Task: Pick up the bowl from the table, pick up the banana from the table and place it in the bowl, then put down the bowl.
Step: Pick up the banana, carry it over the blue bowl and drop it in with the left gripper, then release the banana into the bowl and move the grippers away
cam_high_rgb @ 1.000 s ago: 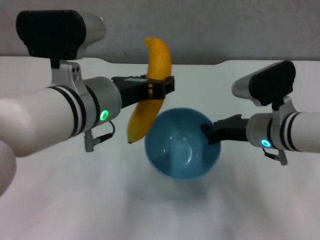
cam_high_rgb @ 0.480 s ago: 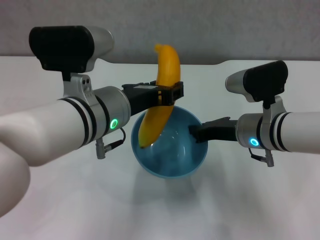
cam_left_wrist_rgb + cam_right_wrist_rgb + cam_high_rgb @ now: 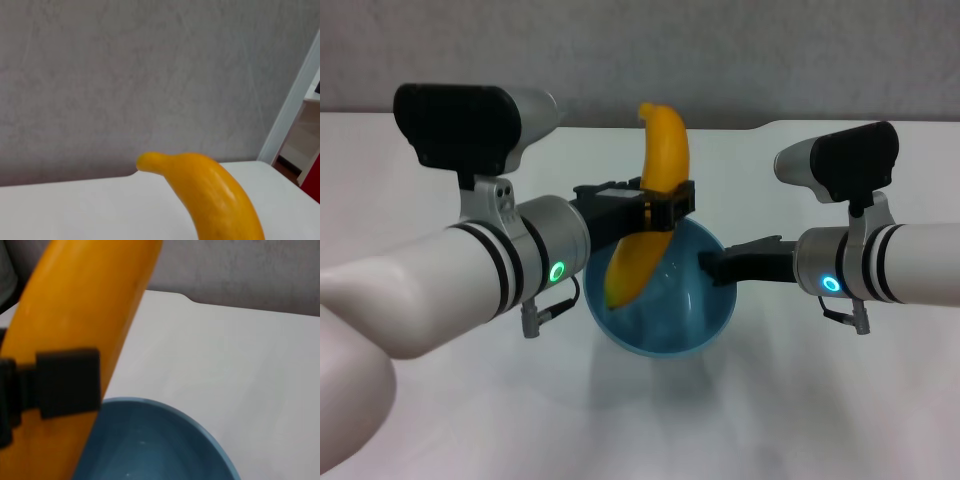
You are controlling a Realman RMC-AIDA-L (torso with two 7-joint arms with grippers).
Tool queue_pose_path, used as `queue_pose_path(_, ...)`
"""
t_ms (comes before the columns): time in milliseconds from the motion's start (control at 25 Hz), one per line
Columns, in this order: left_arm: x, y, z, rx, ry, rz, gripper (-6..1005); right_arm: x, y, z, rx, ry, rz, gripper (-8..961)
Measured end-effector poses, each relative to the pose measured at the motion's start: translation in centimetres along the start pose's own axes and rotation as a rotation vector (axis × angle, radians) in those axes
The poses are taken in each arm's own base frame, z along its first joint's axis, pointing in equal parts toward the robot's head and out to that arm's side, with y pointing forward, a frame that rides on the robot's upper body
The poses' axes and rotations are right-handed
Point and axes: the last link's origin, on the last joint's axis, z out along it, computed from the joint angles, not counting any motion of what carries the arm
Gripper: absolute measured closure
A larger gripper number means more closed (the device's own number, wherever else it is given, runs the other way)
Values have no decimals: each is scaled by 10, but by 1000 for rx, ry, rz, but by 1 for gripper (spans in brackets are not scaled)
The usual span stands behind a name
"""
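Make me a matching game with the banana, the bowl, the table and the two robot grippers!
Things:
1. banana
2. bowl
3. table
4. left gripper
5. right gripper

Clues:
A. white and flat
B. holds the bowl's rim
C. yellow-orange, upright, its lower end dipping into the bowl
D. light blue, held up off the table
E. clamped around the banana's middle

Pairs: 1-C, 2-D, 3-A, 4-E, 5-B

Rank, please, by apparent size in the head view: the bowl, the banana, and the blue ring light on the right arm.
1. The bowl, held at its rim by the right gripper, looks largest.
2. The banana, held by the left gripper, is longer but much narrower; it may be nearer the camera, so this order is unsure.
3. The blue ring light is clearly smallest.
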Motion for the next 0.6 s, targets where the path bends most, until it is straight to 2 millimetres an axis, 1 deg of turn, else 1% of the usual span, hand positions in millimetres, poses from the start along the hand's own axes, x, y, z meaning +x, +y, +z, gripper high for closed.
queue_pose_path(160, -7, -4, 2, 13, -22, 4, 390, 1, -1, -1, 1, 1, 6, 896)
queue_pose_path(400, -9, -9, 3, 26, -26, 1, 255, 3, -6, -3, 4, 4, 25, 895)
queue_pose_path(520, -4, -15, -2, 43, 5, -9, 187, 7, -9, -5, 9, 9, 33, 895)
queue_pose_path(600, 1, -24, -8, 70, 35, -6, 157, 11, -12, -5, 13, 20, 42, 895)
